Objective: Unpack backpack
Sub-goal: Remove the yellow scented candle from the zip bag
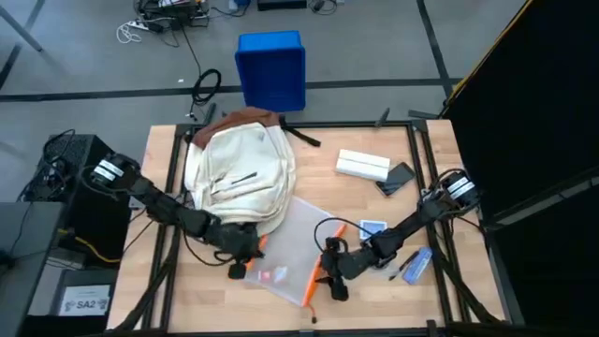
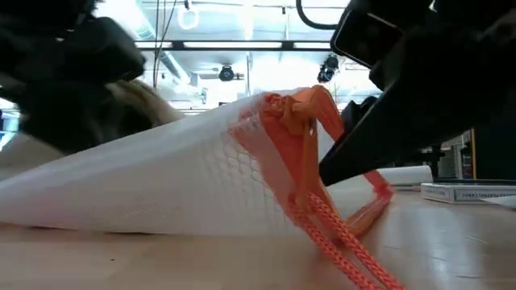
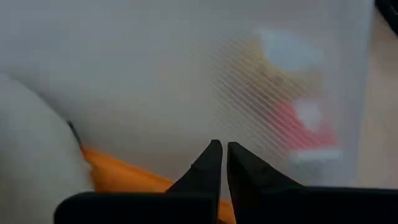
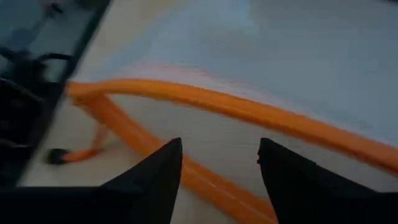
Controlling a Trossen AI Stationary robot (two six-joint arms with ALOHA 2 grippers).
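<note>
Two dark robot arms reach for a clear mesh pouch with an orange zip edge [image 1: 298, 251] on the wooden table [image 1: 374, 290].

The big cream-white cloth backpack [image 1: 239, 173] with a brown base lies on the table's far left part, its near edge touching the pouch. The left gripper [image 1: 245, 251] sits at the pouch's left end, just beside the backpack, with its two dark fingers [image 3: 211, 163] pressed together. The right gripper [image 1: 329, 271] sits at the pouch's orange edge with its fingers [image 4: 163, 168] spread apart over the orange strip. A white box [image 1: 362, 166] and a dark phone [image 1: 397, 178] lie further back on the right.
</note>
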